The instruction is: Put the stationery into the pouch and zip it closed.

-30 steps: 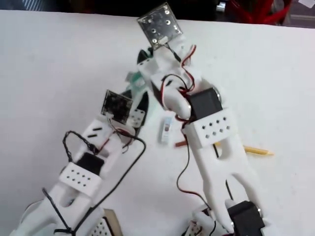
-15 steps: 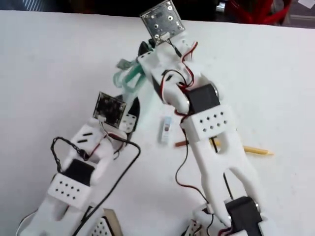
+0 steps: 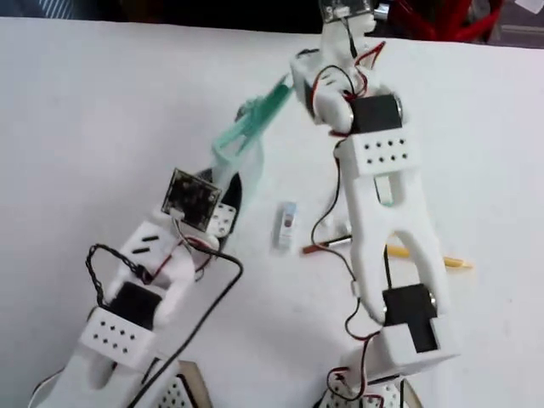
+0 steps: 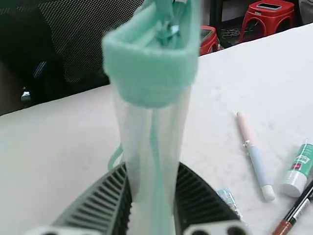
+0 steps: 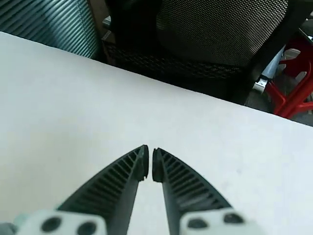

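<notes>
White tabletop [image 3: 102, 102], mesh chair behind — one mint-green translucent zip pouch [image 4: 151, 122] is pinched at one end by the left claw [image 4: 151, 169]. The right claw [image 5: 149, 159] is pressed together, empty. Four loose pieces lie nearby — pastel pen [image 4: 253, 156], green-and-white tube [image 4: 299, 169], black-and-brown pen [image 4: 296, 213], small clear packet [image 4: 228, 198].

one mint-green pouch [image 4: 151, 88], two grippers, namely the left gripper [image 4: 151, 169] and the right gripper [image 5: 149, 149], one pale pen [image 4: 254, 159], one white tube with a green label [image 4: 297, 169], one brown-tipped pen [image 4: 293, 215], one small wrapped item [image 4: 229, 198] and one yellow pencil [image 3: 442, 260].
</notes>
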{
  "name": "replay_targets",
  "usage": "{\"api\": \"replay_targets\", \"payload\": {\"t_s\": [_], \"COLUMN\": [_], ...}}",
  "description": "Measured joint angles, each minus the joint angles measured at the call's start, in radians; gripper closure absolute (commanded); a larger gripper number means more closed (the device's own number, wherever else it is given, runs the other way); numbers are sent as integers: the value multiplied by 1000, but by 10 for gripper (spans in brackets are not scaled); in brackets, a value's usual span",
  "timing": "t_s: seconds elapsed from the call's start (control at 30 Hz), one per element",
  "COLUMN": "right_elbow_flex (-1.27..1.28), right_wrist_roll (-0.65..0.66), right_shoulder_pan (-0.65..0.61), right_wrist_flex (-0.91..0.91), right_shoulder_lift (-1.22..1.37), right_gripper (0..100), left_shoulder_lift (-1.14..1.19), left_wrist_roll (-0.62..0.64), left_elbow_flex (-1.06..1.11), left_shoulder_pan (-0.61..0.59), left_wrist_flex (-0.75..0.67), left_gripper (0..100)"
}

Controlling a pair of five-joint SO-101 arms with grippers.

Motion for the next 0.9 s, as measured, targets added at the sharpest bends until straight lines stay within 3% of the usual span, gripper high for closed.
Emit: {"api": "replay_targets", "payload": {"t_s": [0.1, 0.27, 0.47, 0.63, 0.9], "right_elbow_flex": [-54, -259, -479, -534, -502], "right_wrist_roll": [0, 17, 23, -58, -107], "right_shoulder_pan": [-9, -103, -239, -270, -281], "right_wrist_flex": [78, 319, 615, 721, 746], "right_shoulder_lift": [3, -12, -28, 12, 17], "right_gripper": [962, 772, 797, 797, 800], "left_shoulder_lift": [0, 0, 0, 0, 0], "left_wrist_roll": [0, -2, -2, -2, -2], "left_elbow_flex": [0, 0, 0, 0, 0], "left_shoulder_pan": [0, 2, 2, 2, 2], "left_wrist_flex": [-2, -3, -3, -3, -3], "left_gripper": [965, 965, 965, 965, 965]}}
